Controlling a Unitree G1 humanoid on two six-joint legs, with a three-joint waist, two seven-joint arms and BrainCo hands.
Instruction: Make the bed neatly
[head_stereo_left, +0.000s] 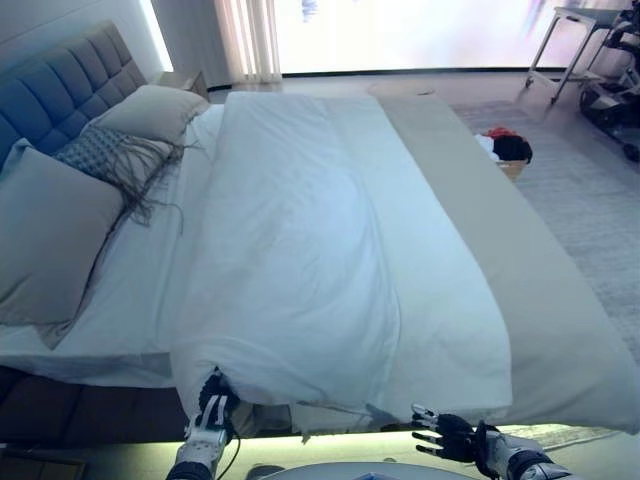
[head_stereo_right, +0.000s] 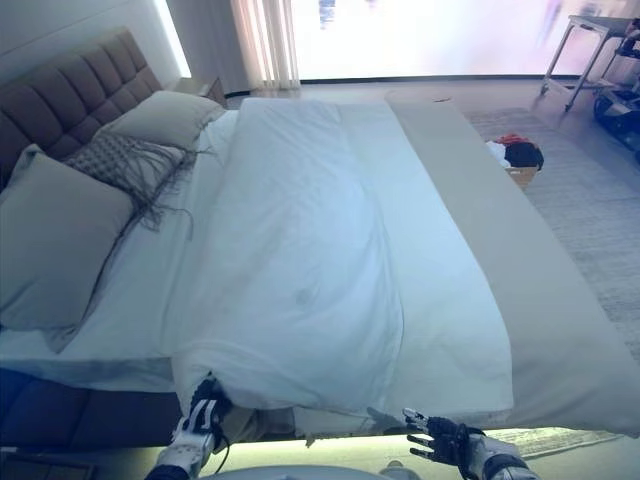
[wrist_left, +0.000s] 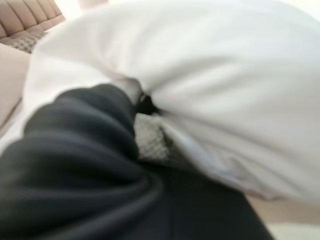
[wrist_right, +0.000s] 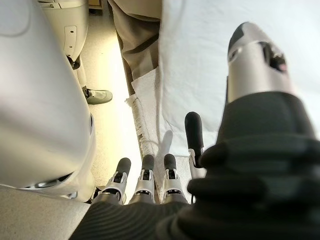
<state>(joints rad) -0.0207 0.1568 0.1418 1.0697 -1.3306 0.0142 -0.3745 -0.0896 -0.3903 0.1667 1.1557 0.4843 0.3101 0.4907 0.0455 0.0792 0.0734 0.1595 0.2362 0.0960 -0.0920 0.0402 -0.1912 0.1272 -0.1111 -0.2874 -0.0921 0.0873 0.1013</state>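
While the white duvet (head_stereo_left: 330, 250) lies across the bed (head_stereo_left: 560, 330) at frame centre, the left hand (head_stereo_left: 213, 400) grips its near edge, fingers nearly closed. The right hand (head_stereo_left: 445, 435), lower right, is spread empty. Best to tug evenly, smoothing wrinkles outward.

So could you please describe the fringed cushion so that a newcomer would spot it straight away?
Start at the tufted headboard on the bed's left side. Two plain pillows lean there, a large near one and a far one; the fringed cushion sits between them. It alone is patterned, with long dark fringe trailing onto the sheet.
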